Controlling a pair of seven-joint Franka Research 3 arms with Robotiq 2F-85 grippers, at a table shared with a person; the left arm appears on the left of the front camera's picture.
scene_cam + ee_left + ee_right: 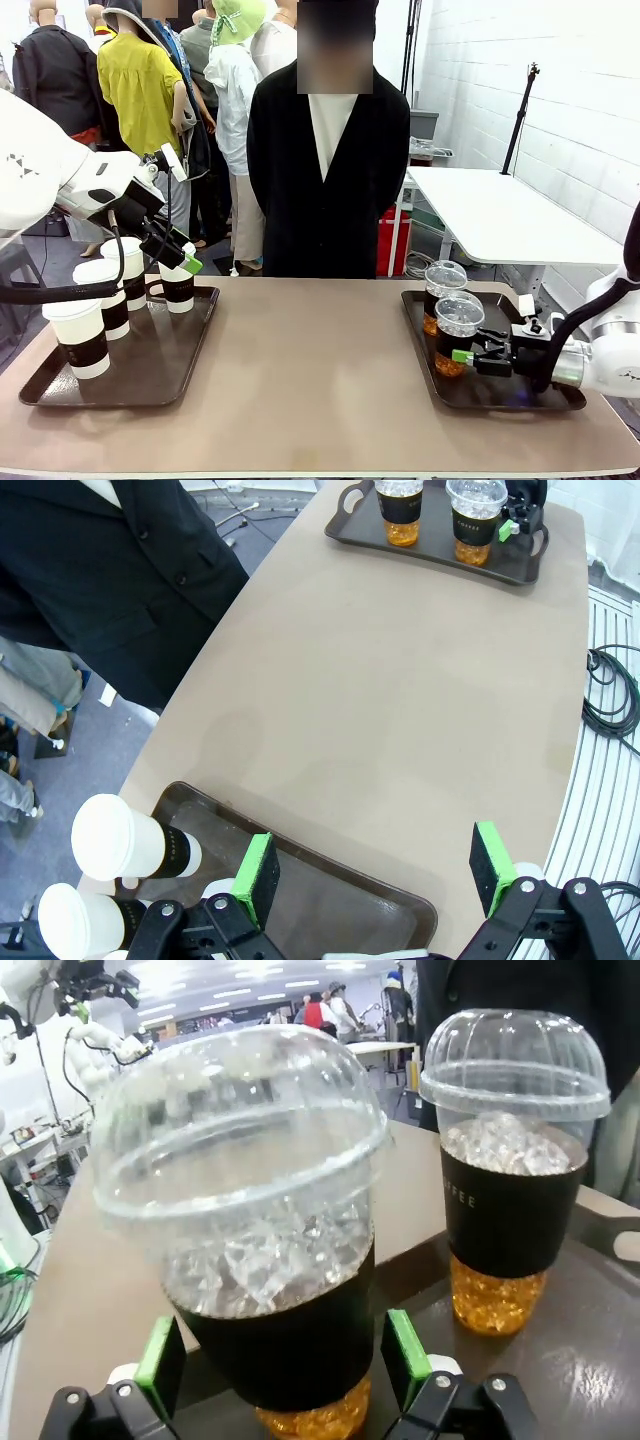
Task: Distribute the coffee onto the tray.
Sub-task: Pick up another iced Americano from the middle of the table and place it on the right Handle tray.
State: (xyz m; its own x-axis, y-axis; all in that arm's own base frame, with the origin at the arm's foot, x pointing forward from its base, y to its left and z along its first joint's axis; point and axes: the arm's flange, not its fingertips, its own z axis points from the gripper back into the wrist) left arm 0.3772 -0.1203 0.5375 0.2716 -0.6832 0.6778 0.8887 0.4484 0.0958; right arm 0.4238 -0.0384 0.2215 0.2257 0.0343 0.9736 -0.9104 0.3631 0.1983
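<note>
Front camera faces across the bench (320,380) toward the person (328,170). Left wrist camera looks down from high; right wrist camera sits close. All share the right tray (500,392).

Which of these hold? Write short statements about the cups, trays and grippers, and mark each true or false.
1. Two iced drinks stand on the right tray. True.
2. The right gripper is closed empty beside the cups. False: its pads sit either side of the nearer iced drink.
3. The left gripper is open. True.
4. All four white cups lie on their sides. False: they stand upright on the left tray.
5. The person's hands rest on the table. False: no hands are on it.
</note>
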